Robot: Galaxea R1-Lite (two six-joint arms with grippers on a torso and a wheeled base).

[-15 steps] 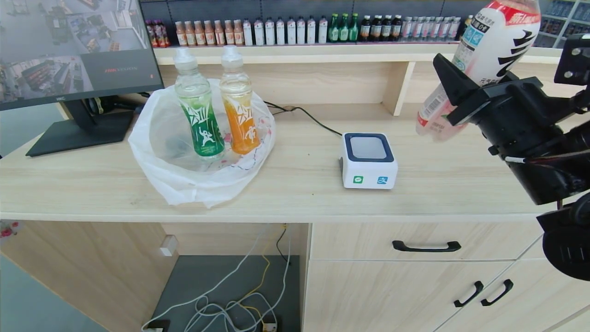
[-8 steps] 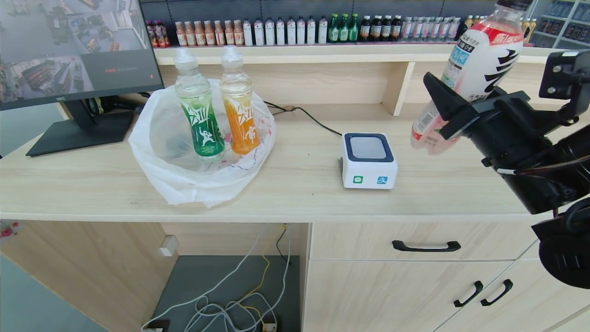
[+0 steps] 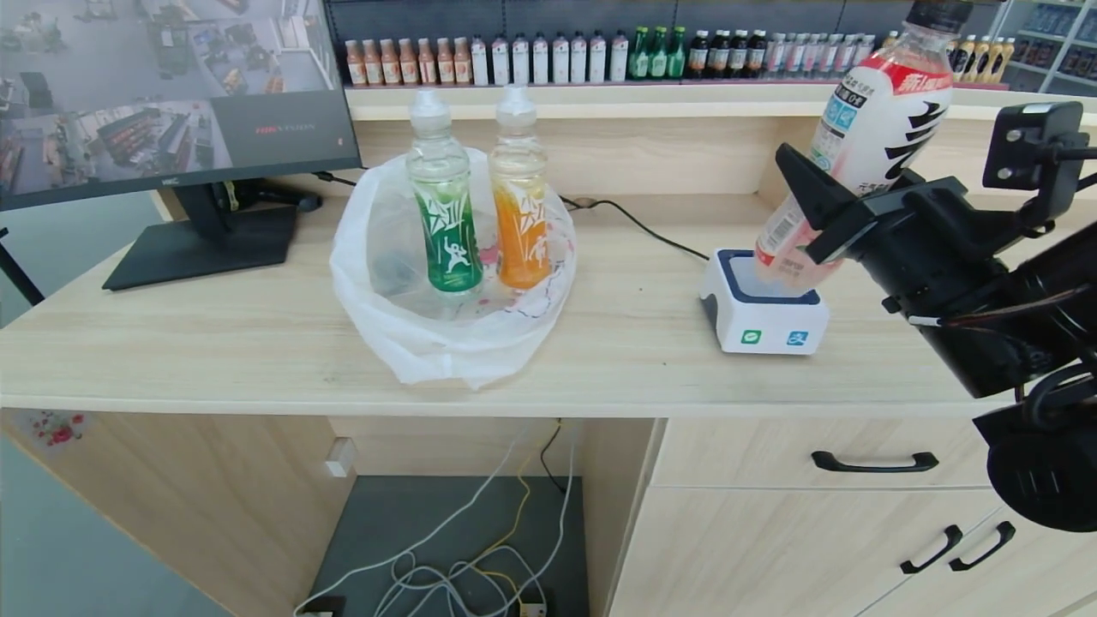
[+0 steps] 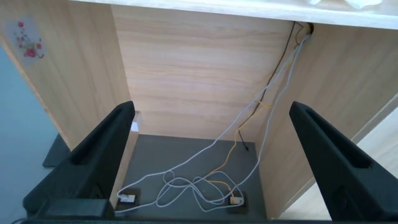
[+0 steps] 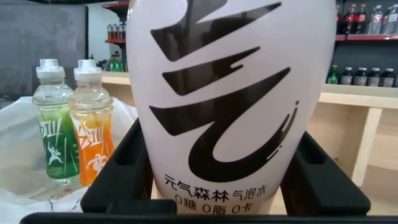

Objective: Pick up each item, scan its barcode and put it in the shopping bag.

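The right pincer (image 3: 848,184) is closed around the middle of a white bottle (image 3: 878,103) that has a red band and black strokes on its label. One black finger lies on each side of the bottle's body. The bottle is tilted: its dark cap leans up and away from the scanner (image 3: 764,315), and its pink base hangs directly above the scanner's dark window. I cannot tell if the base touches the window or is only just over it. The scanner is a small white box standing on the pale wooden worktop (image 3: 214,343).

To the left of the scanner, well apart from it, the shopping bag (image 3: 446,343) of thin white plastic lies open on the worktop. Two bottles stand upright inside it, side by side. The green bottle (image 3: 443,231) is on the side farther from the scanner and the orange bottle (image 3: 521,224) on the side nearer to it. Still farther left of the scanner than the bag stands a monitor (image 3: 171,86). Behind the scanner, on a raised shelf (image 3: 600,92), is a row of drink bottles (image 3: 600,56).

The left pincer (image 4: 211,155) is wide open and holds nothing. It is lower than the scanner, in front of the open space under the worktop, where loose cables (image 4: 205,186) lie on a dark floor.
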